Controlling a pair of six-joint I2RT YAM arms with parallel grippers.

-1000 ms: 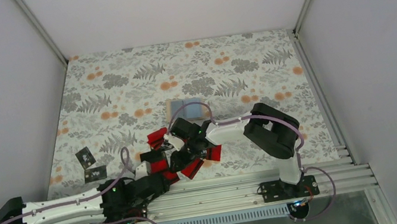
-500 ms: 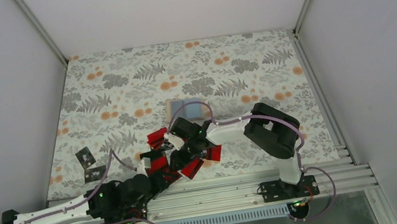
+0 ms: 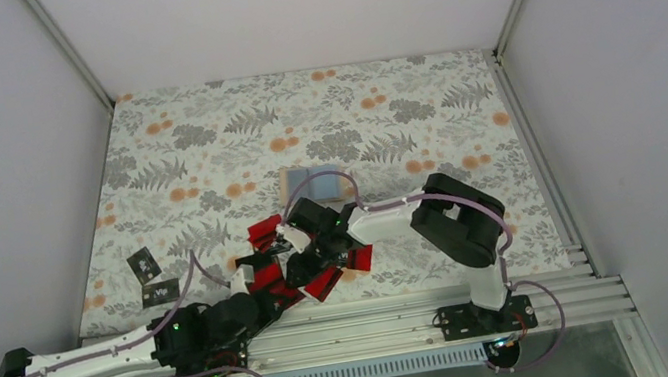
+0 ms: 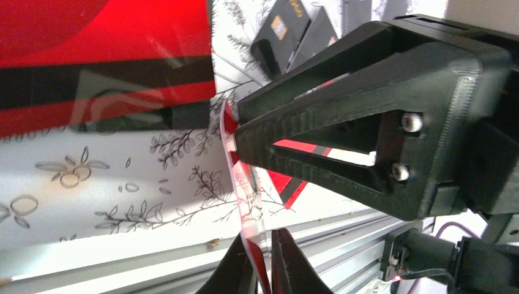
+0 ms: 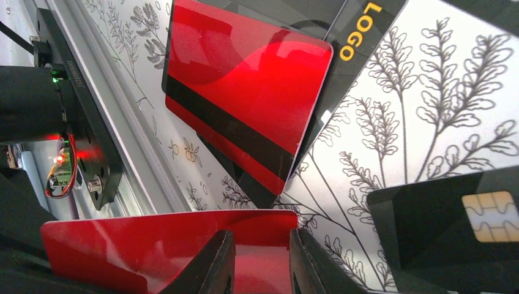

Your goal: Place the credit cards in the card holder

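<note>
While the left tool clamps one red card above the table and the right tool's parted fingertips meet its face, a push could bend or drop it; the card holder lies well apart, farther back.

Left arm and right arm: white shells, black joints; mauve cables loop along both. Black ribbed fingers bear silver screws; green lights glow.

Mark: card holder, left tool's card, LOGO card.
card holder (image 3: 293, 175), top view, pale blue-grey inside face
credit card (image 4: 246, 202) in left tool (image 4: 262, 236), left wrist view, thin red-white edge
LOGO card (image 5: 358, 33), right wrist view, yellow lettering
</note>
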